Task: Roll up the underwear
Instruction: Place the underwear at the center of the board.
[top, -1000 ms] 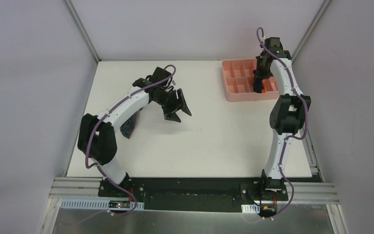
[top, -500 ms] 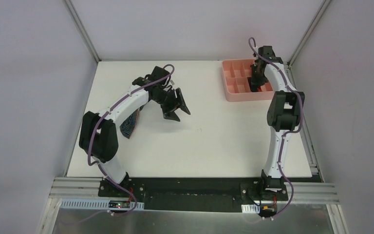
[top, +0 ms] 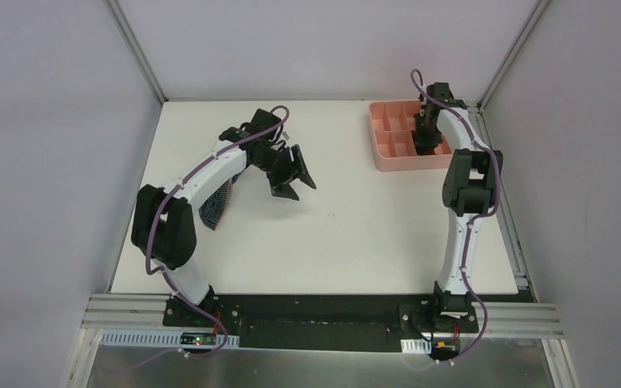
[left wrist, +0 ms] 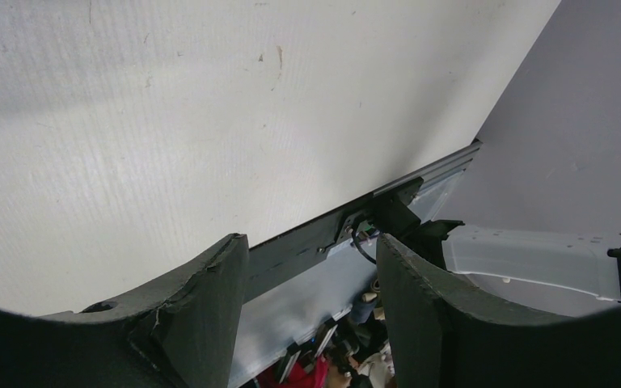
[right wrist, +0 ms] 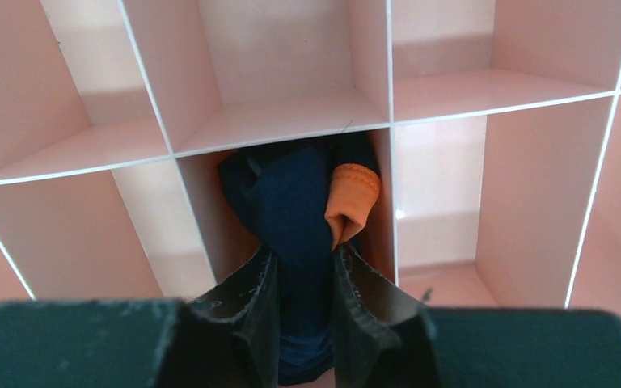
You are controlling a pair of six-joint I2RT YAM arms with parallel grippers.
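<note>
right gripper (right wrist: 303,263) clamped on navy briefs (right wrist: 291,202) inside pink tray (right wrist: 170,73) cell, 1 o'clock. left gripper (left wrist: 311,242) spread wide, empty; striped briefs (top: 217,206), 9 o'clock, look unrolled.

White table (top: 372,234) between pale lilac walls (top: 315,40)

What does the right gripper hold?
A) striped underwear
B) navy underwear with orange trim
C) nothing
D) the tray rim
B: the right gripper is shut on the navy underwear, down in a compartment of the pink tray.
</note>
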